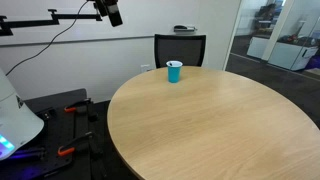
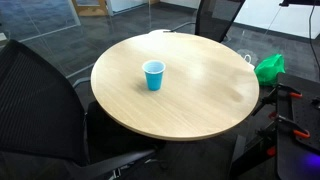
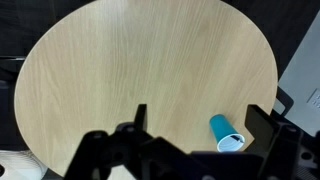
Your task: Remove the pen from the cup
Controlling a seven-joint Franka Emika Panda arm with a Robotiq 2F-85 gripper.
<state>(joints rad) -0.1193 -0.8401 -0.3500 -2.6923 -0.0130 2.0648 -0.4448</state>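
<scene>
Teal-blue cup (image 2: 153,75) with a lighter rim; tabletop (image 2: 200,95) in light wood grain; green bag (image 2: 269,68); black chair (image 1: 180,49).

I see the cup (image 1: 174,71) standing upright near the far edge of the round table (image 1: 200,130), a black chair (image 1: 180,47) just behind it, and the gripper (image 1: 108,11) hanging high, well clear of the tabletop.

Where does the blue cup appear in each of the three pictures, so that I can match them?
Exterior view: the cup stands in the upper middle, near the far edge of the round wooden table.
Exterior view: the cup stands centre-left, on the left half of the table.
Wrist view: the cup is at lower right, near the table's edge.
Shared landmark: the round wooden table.
</scene>
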